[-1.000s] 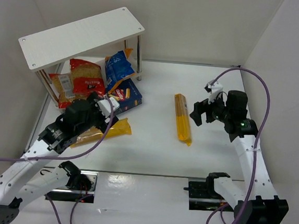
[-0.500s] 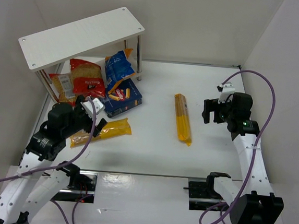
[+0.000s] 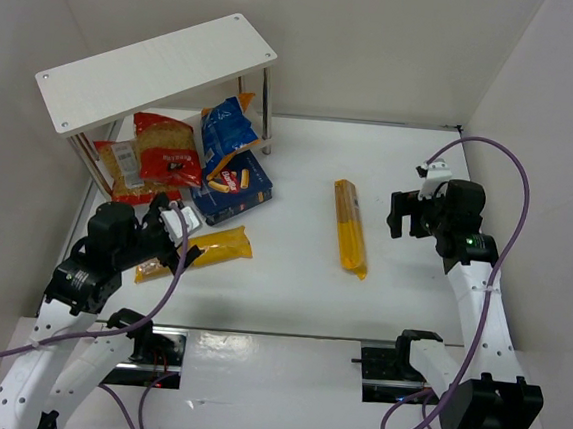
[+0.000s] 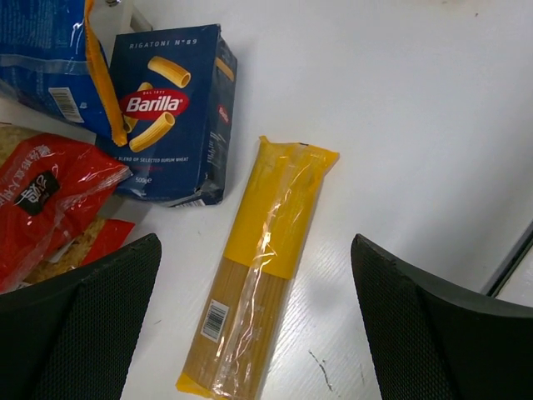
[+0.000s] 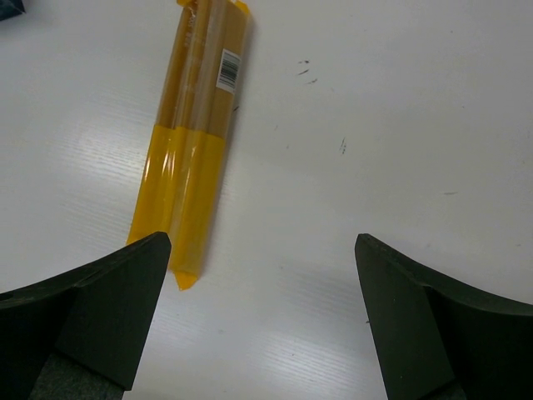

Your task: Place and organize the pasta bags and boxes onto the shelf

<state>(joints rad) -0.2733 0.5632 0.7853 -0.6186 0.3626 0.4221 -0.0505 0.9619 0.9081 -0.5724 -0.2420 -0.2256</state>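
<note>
Two yellow bags are lying flat on the table (image 3: 291, 275), well apart: left yellow bag (image 4: 258, 267) below the left jaws, just beside the pasta box (image 4: 171, 112); centre yellow bag (image 5: 196, 150) below the right jaws. Both jaws are standing wide open, gripping nothing. Red bag (image 3: 166, 154) and blue bag (image 3: 224, 129) are lying partly under the shelf (image 3: 153, 72) top board.

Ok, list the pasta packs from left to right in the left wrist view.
First the red bag → dark-blue pasta box → long yellow bag. The blue bag shares the red bag's span, so it is left out.
</note>
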